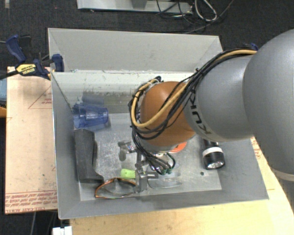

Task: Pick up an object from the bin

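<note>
Currently hand sits just beside small green block; grip state cannot be told. Block looks light, stiff; pinch across its narrow width.

The robot's arm, a broad, smooth grey casing with black lettering on its side, ends at the wrist in a rounded orange cover. Black and tan cables run along the casing and loop over the cover. Beneath it sits a silvery metal gripper.
</note>
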Tool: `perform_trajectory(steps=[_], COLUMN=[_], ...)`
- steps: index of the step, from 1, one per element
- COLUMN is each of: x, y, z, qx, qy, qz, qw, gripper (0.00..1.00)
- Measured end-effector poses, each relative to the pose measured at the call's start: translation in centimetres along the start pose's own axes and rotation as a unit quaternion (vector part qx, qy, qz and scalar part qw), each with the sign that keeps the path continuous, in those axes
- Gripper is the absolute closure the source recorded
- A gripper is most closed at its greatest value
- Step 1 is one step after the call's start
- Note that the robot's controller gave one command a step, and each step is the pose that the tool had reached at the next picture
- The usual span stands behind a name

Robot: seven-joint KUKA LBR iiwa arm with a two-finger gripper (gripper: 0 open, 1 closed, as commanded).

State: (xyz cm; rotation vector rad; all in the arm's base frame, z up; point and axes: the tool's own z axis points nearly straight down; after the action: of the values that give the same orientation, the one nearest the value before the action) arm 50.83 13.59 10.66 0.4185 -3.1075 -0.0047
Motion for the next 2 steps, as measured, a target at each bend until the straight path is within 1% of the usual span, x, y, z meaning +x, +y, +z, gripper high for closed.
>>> perform_trajectory(steps=[1,2], x=[1.04,0.49], y=[-0.12,-0.58], z=[3.72,3.35], qx=[0.001,-0.001], qy=[-0.0078,-0.0043], qz=[0.041,0.053], qw=[0.9991,0.9986], gripper=[0.00,1.00])
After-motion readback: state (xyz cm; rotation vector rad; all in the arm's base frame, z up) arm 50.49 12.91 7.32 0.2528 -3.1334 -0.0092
